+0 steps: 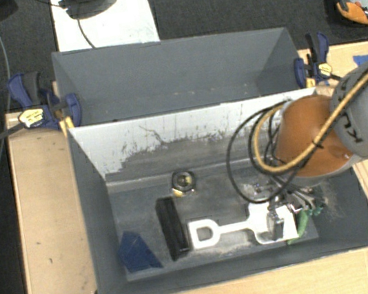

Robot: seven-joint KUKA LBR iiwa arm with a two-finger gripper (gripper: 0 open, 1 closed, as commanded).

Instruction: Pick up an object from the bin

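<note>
Camera view, looking down into a grey metal bin (94, 193). The robot arm comes in from the right, its orange wrist cover (312, 139) ringed by looping black cables. The gripper (278, 223) sits low at the bin's front right, directly over the blade end of a white toy shovel (216, 232). The shovel lies flat along the front of the floor with its loop handle pointing left. Whether the gripper is open or closed cannot be made out, as the wrist and cables hide it. A small green thing (303, 219) shows just to the right of the gripper, partly hidden. A black bar (171, 227) lies just beside the shovel's handle, on its left. A blue wedge (136, 250) sits in the front left corner. A small round dark thing (183, 181) lies behind the bar, well clear of the gripper.
</note>
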